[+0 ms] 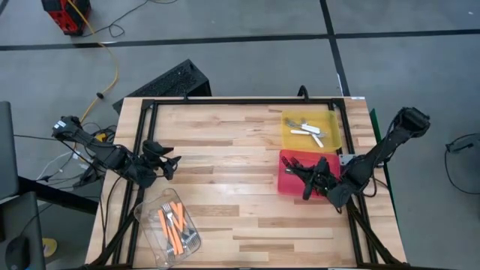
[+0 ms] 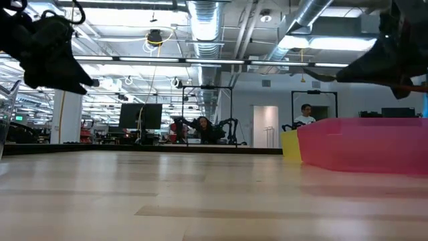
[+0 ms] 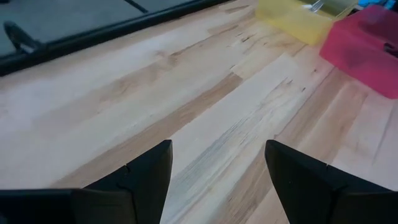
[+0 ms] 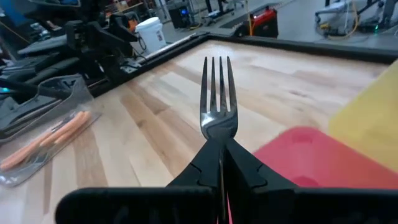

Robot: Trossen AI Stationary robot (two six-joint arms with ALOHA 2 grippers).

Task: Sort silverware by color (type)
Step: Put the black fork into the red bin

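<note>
Beyond wooden table [image 2: 200, 194], bright open workshop.

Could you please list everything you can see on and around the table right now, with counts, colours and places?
Table: one, light wood, dark frame.
Yellow tray: one, far right of the table.
White forks: a few, in the yellow tray; count unclear.
Red tray: one, just nearer than the yellow tray.
Clear tub: one, near left corner.
Orange forks: several, in the tub.
Held fork: one, silver, tines pointing out.
People: two, far back in the room.
Left gripper: open, empty, above the table's left side.
Right gripper: shut on the held fork, over the red tray.
</note>
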